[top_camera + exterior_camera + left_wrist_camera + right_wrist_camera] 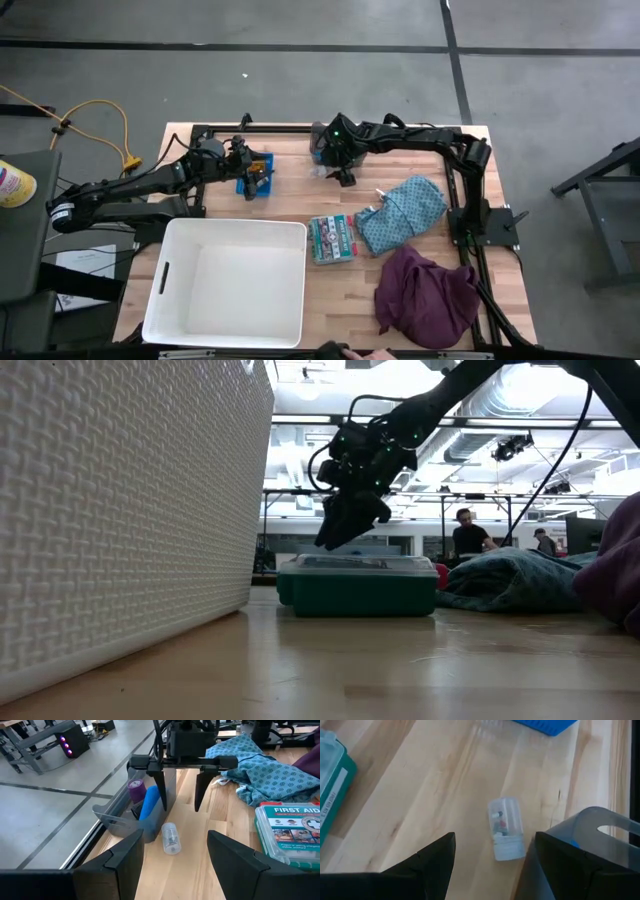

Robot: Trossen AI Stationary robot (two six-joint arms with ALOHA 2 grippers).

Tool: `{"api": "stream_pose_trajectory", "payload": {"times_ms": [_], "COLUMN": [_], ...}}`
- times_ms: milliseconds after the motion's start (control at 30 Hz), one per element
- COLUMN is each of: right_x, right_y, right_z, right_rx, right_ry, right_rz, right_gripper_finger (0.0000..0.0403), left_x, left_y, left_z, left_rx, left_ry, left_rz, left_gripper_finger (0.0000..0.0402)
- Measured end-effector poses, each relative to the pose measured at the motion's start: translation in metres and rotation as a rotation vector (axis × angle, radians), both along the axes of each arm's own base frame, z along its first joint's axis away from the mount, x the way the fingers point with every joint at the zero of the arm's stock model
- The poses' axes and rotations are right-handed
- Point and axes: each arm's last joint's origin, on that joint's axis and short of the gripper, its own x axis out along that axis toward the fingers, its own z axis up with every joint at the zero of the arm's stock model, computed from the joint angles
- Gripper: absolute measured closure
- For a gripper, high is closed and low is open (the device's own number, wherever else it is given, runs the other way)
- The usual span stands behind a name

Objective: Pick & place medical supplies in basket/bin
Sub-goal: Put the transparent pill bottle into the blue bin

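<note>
Directly below the right gripper (180, 802), jaws spread, a clear bottle (506, 834) lies on the table (420, 795). The left gripper (175, 857) hovers nearby, jaws also spread and empty.

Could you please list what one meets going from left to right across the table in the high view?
White bin → left gripper at the blue tray → first aid box → teal patterned cloth. The right gripper and the maroon cloth overlap these in the order, so I leave them unplaced.

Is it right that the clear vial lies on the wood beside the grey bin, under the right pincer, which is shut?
Not quite: the right pincer is open, its fingers spread, as the left wrist view shows. The clear vial does lie on the wood beside the grey bin, below that pincer.
</note>
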Motion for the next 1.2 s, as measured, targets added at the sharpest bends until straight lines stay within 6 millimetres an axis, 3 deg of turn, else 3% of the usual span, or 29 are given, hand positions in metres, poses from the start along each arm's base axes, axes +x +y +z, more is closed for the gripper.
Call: {"api": "stream_pose_trajectory", "payload": {"times_ms": [233, 433, 633, 933, 1200], "right_x": [0.001, -0.009, -0.015, -0.031, -0.040], "right_y": [0.008, 0.025, 0.056, 0.088, 0.090], "right_z": [0.005, 0.038, 0.058, 0.054, 0.051], "right_rx": [0.112, 0.109, 0.045, 0.192, 0.309], "right_ry": [-0.005, -0.007, 0.073, 0.310, 0.412], "right_rz": [-0.046, -0.083, -0.170, -0.481, -0.499], "right_gripper_finger": [0.0141, 0.0141, 0.0141, 0.0141, 0.0141], "left_x": [0.000, 0.000, 0.000, 0.000, 0.000], "left_y": [0.000, 0.000, 0.000, 0.000, 0.000], "left_z": [0.000, 0.000, 0.001, 0.001, 0.001], "left_rx": [0.000, 0.002, 0.003, 0.005, 0.005], "left_ry": [0.000, -0.003, -0.005, -0.011, -0.010], "left_rz": [0.000, 0.000, 0.000, 0.000, 0.000], "left_gripper_finger": [0.0192, 0.0192, 0.0192, 0.0192, 0.0192]}}
